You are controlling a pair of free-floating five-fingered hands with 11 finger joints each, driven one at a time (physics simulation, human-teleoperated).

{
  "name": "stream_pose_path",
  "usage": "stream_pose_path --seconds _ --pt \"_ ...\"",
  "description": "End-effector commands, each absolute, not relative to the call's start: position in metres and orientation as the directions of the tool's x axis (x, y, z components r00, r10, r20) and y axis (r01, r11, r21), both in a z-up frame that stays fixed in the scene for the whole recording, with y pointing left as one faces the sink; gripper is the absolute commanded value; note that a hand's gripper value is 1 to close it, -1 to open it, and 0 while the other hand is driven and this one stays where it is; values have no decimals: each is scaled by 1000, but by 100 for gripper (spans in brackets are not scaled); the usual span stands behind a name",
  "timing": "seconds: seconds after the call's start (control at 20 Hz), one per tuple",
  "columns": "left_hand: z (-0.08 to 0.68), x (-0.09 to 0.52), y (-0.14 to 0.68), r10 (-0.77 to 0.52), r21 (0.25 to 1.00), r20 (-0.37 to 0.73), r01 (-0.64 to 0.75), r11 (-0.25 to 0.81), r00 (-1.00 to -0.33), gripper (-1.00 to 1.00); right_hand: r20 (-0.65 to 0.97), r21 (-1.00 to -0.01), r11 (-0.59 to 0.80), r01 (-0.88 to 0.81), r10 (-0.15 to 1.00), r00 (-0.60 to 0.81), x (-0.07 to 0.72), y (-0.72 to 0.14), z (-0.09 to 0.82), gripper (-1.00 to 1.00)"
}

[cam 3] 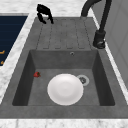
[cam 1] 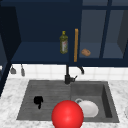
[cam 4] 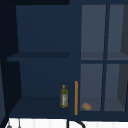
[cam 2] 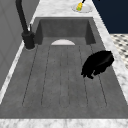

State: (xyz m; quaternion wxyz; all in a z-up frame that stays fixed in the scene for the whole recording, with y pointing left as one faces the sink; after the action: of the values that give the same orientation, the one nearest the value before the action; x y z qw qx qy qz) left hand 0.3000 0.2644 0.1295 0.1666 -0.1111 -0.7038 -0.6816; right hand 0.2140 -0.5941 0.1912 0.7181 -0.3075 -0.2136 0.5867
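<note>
Red ball: we see a glossy red sphere (cam 1: 67, 114) nearest, at six o'clock
Left hand: black hand (cam 1: 38, 100) at nine o'clock, fingers curled, empty, over ribbed drainboard (cam 2: 62, 75)
Plate: round white plate (cam 3: 65, 89) flat in basin

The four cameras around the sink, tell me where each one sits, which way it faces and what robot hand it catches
Front view: faces the sink head-on; left robot hand over the drainboard, a red ball in the foreground.
Left side view: looks along the sink from its left end; the robot hand hangs, fingers curled, above the drainboard.
Right side view: looks from the right end over the white plate; the robot hand is far off.
Upper view: faces the wall cabinet with an oil bottle.
Shared: front and upper views show that bottle.
</note>
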Motion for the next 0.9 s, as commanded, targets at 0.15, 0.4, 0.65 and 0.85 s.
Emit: stream_pose_path --seconds 0.15,0.4,0.65,0.85 --pt "130 300 264 -71 922 386 384 46 -920 0 -62 -581 133 -803 977 206 222 -595 190 -100" --pt "130 300 264 -71 922 386 384 46 -920 0 10 -645 178 -743 974 225 201 -611 218 -100" --pt "130 300 264 -71 922 386 384 46 -920 0 26 -631 183 -754 976 216 199 -618 224 -100" --pt "130 300 264 -71 922 386 384 46 -920 0 -2 -621 177 -764 974 227 216 -613 216 -100"
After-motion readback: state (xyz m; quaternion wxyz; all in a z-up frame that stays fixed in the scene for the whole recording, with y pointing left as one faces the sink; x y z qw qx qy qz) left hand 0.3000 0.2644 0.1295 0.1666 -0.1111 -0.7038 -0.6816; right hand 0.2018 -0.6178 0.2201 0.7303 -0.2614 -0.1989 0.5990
